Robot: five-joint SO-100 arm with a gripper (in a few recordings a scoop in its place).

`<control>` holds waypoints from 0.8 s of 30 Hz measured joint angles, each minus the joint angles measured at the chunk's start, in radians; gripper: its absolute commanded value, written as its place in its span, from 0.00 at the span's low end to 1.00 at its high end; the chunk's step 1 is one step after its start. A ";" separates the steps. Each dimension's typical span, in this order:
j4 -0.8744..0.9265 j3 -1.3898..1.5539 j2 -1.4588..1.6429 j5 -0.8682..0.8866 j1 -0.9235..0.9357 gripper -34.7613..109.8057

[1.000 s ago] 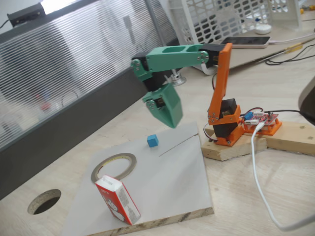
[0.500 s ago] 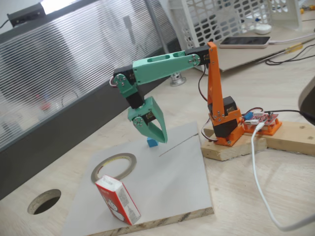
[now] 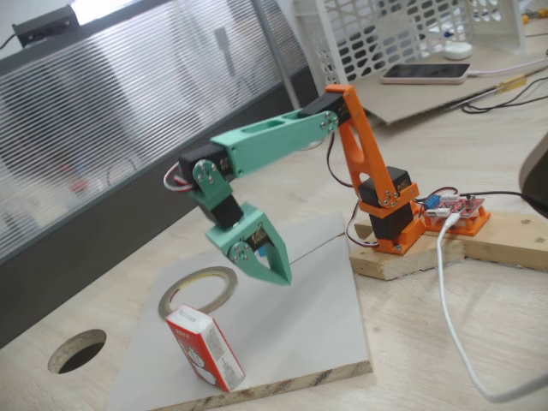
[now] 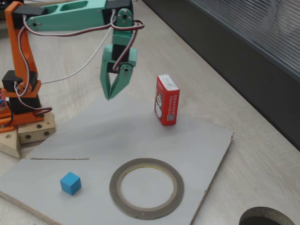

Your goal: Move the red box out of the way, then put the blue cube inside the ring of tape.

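Observation:
The red box (image 3: 205,348) (image 4: 167,100) stands upright on the grey board (image 3: 300,325) (image 4: 201,140). In both fixed views the ring of tape (image 3: 197,289) (image 4: 146,187) lies flat on the board with nothing inside it. The blue cube (image 4: 70,183) sits on the board, a short way from the ring; in a fixed view my green arm hides it. My gripper (image 3: 282,278) (image 4: 108,97) hangs above the board with its tips pointing down and touching, holding nothing. It is well apart from the box and off to one side of the cube.
A dark round desk hole (image 3: 77,351) (image 4: 262,218) lies just off the board. My orange base sits on a wooden block (image 3: 411,257) beside a white cable (image 3: 454,325). A dark panel wall (image 3: 86,257) runs along the desk's far edge.
My arm has moved across the board, from above the cube to a spot between the cube and the ring. Cube, box and ring have not moved.

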 measured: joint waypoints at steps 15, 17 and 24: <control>-0.002 -0.276 -0.190 0.000 -0.098 0.24; -0.020 -0.282 -0.193 0.000 -0.103 0.24; -0.201 -0.282 -0.198 0.000 -0.100 0.24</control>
